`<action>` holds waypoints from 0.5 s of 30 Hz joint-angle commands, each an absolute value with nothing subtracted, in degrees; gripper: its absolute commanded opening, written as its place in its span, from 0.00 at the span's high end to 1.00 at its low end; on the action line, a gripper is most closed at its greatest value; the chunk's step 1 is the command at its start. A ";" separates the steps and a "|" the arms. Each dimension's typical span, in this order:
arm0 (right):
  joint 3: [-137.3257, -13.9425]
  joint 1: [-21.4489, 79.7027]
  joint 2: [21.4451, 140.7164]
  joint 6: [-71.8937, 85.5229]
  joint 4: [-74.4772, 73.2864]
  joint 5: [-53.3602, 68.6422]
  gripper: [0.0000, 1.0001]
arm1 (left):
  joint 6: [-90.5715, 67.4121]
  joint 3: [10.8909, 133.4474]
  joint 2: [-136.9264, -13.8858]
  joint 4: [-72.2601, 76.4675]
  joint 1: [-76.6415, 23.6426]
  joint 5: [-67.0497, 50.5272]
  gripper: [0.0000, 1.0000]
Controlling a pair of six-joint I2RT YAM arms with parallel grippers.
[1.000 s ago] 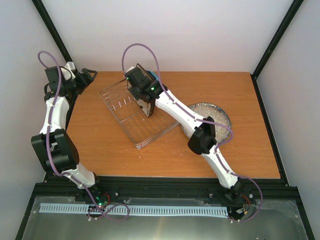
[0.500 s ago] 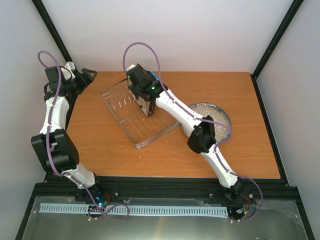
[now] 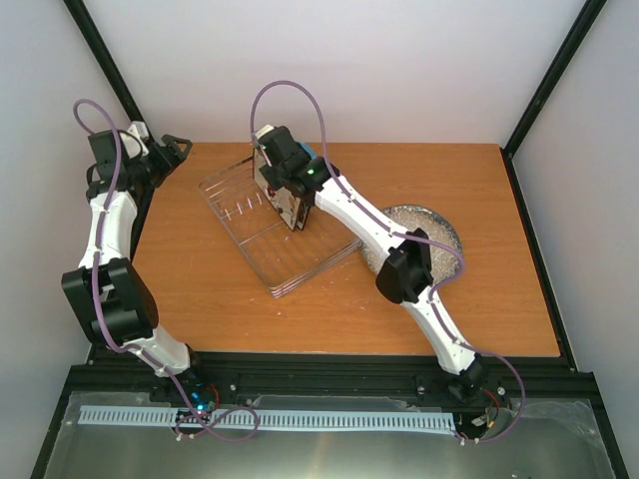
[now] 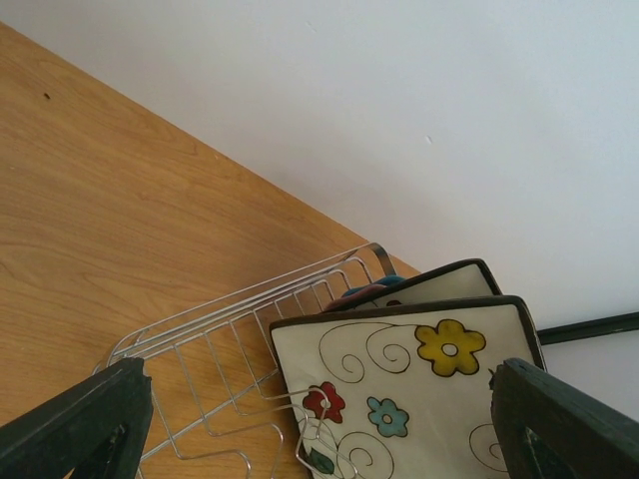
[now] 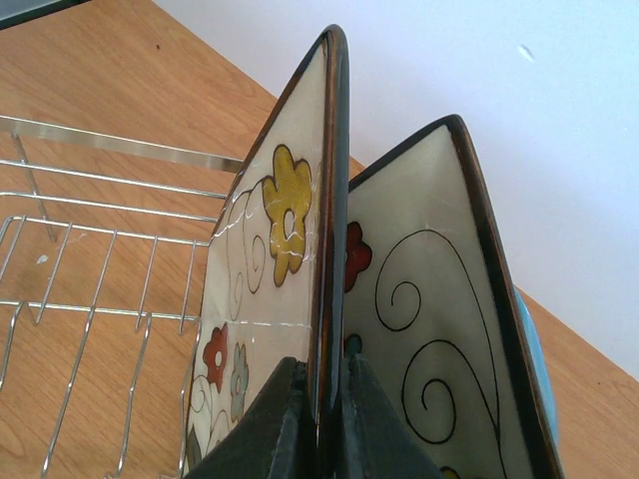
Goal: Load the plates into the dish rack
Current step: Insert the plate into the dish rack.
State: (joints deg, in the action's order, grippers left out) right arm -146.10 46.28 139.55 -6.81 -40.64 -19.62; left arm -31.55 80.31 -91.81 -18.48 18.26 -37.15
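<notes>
The wire dish rack sits at the back left of the table and shows in the left wrist view. My right gripper is shut on the top rim of a square cream flowered plate, holding it upright on edge in the rack. A second square flowered plate stands just behind it, with the blue plate behind that. The round grey speckled plate lies flat on the table, partly under my right arm. My left gripper is open and empty, off the table's back left corner, facing the rack.
The black frame posts stand close behind my left arm. The white back wall runs right behind the rack. Bare wood table lies to the right and in front.
My right gripper has shifted slightly toward the back with the square plate, which stands a little more upright in the rack. The left arm has not moved.
</notes>
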 commanded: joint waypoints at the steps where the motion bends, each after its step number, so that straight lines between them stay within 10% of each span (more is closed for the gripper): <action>1: -142.32 45.35 142.41 -5.42 -39.25 -17.03 0.97 | -31.13 83.32 -91.05 -18.84 18.38 -36.57 0.07; 15: -139.04 44.30 142.29 -4.02 -45.95 -14.57 0.95 | -32.52 82.23 -90.62 -17.26 18.38 -36.89 0.07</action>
